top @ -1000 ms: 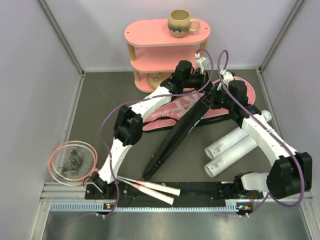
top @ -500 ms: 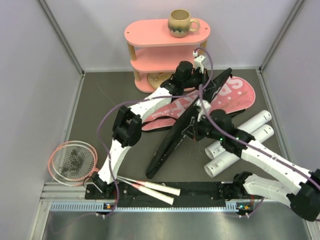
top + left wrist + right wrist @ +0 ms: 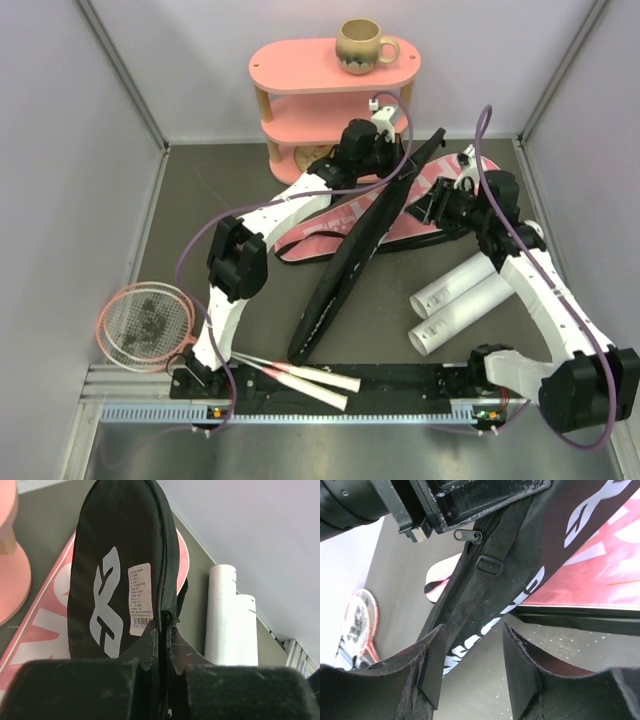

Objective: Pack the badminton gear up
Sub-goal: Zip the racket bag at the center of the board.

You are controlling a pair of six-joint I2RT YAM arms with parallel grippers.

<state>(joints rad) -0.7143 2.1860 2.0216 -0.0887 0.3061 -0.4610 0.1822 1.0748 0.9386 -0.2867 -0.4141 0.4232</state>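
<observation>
The black CROSSWAY bag (image 3: pixel 345 270) lies slanted across the mat, its wide end raised on edge near the shelf. My left gripper (image 3: pixel 396 152) is shut on that raised edge (image 3: pixel 167 640). Under it lies the pink bag (image 3: pixel 462 190). My right gripper (image 3: pixel 432 207) hovers open just right of the black bag (image 3: pixel 510 580), nothing between its fingers (image 3: pixel 472 635). The zipper pull (image 3: pixel 467 535) hangs free below the left gripper. Two white tubes (image 3: pixel 465 300) lie at the right. Two overlapping pink rackets rest at the left edge, and white handles (image 3: pixel 315 380) lie by the arm bases.
The pink three-tier shelf (image 3: pixel 335 100) stands at the back with a beige mug (image 3: pixel 362 45) on top. Grey walls close in on the left, right and back. The tubes (image 3: pixel 230 615) lie close beside the bags.
My right gripper has opened; it drew back toward the tubes, then swung out again beside the black bag. The left gripper has raised the bag's edge slightly toward the shelf.
</observation>
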